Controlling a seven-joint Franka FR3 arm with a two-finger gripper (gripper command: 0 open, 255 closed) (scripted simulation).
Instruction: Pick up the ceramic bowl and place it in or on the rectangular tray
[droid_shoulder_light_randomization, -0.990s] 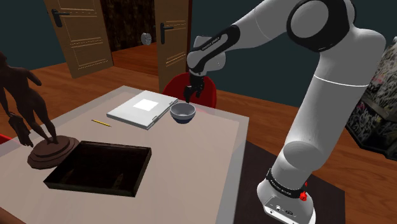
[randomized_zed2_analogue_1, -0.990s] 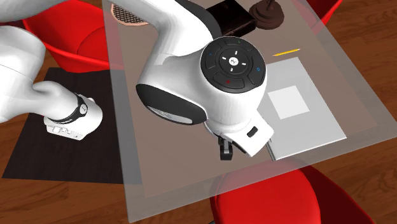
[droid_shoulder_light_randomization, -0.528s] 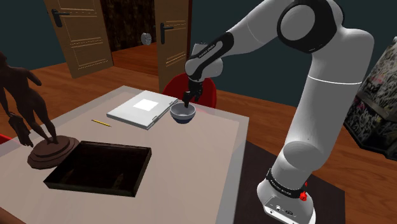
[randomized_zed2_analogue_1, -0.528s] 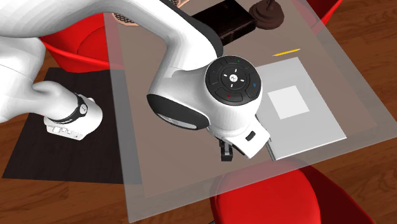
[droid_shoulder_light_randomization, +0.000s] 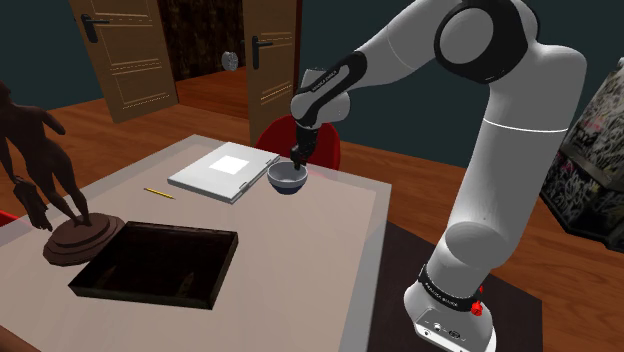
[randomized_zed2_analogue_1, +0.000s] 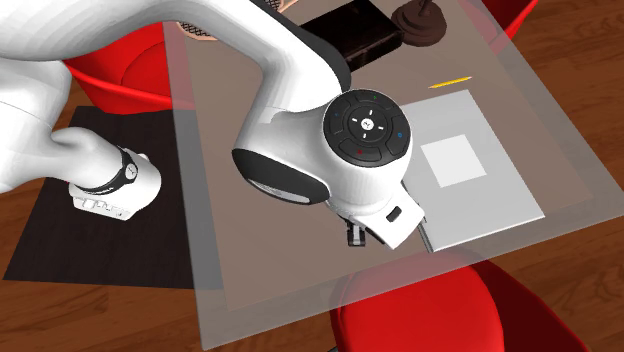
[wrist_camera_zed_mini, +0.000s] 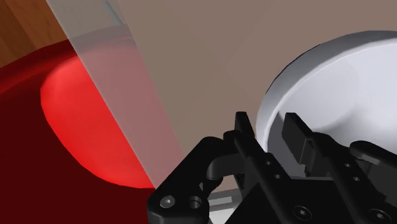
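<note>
A small bowl (droid_shoulder_light_randomization: 287, 178) with a dark outside and a pale inside stands near the table's far edge, close to the corner of a flat grey slab (droid_shoulder_light_randomization: 225, 170). My black gripper (droid_shoulder_light_randomization: 296, 163) reaches down onto its rim. In the wrist view the gripper (wrist_camera_zed_mini: 270, 130) straddles the bowl (wrist_camera_zed_mini: 343, 83): one finger outside the wall, the other inside, drawn close with a sliver of white still between, so open. The dark rectangular tray (droid_shoulder_light_randomization: 140, 293) lies at the near left of the shoulder view, well apart from the bowl. From the second exterior view the arm hides the bowl, with the gripper (randomized_zed2_analogue_1: 353, 236) below it.
A dark statue (droid_shoulder_light_randomization: 50, 170) on a round base stands beside the tray. A yellow pencil (droid_shoulder_light_randomization: 158, 192) lies between slab and statue. A red chair (droid_shoulder_light_randomization: 275, 135) sits just past the table edge behind the bowl. Bare tabletop (droid_shoulder_light_randomization: 300, 260) stretches between bowl and tray.
The gripper came down from above the bowl onto its rim, then its fingers drew much closer together around the wall. The bowl has not moved.
</note>
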